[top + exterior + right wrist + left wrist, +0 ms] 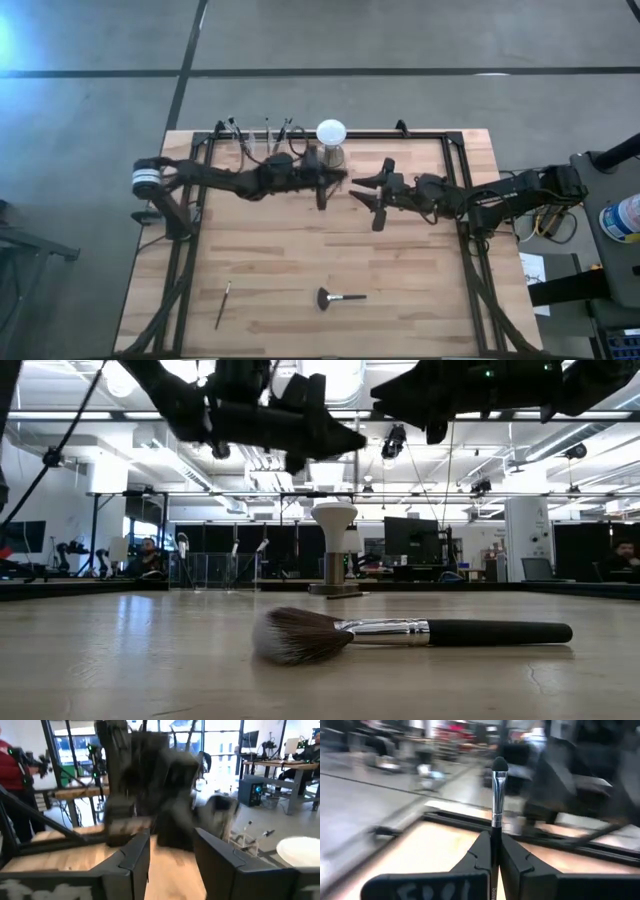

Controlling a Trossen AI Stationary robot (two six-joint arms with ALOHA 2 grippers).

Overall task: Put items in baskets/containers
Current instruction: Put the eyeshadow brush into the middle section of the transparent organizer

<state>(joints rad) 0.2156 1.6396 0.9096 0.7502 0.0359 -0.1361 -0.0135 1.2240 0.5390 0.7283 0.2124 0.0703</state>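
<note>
My left gripper (495, 862) hovers above the table just near of the white globe (331, 131) and is shut on a slim makeup brush (496, 802). My right gripper (170, 855) is open in the air to the right of it (372, 196), facing the left gripper and holding nothing. Three clear cups (262, 137) stand in a row at the far edge, left of the globe, with brushes sticking up out of them. A black fan-headed brush (410, 632) lies flat near the near edge (338, 297). Another slim brush (224, 303) lies flat to its left. My left gripper pinches the slim brush by its dark handle (494, 837), just below the silvery ferrule (496, 805), between the two fingers. The brush stands crosswise to the fingers, its head (500, 765) sticking up above the fingertips. It is lifted clear of the table.
The globe's metal stand (333, 565) rests on the table right of the cups. A black frame (420, 134) runs along the table's far and side edges. Bare wood lies between the arms and the near edge. People and desks show in the room beyond.
</note>
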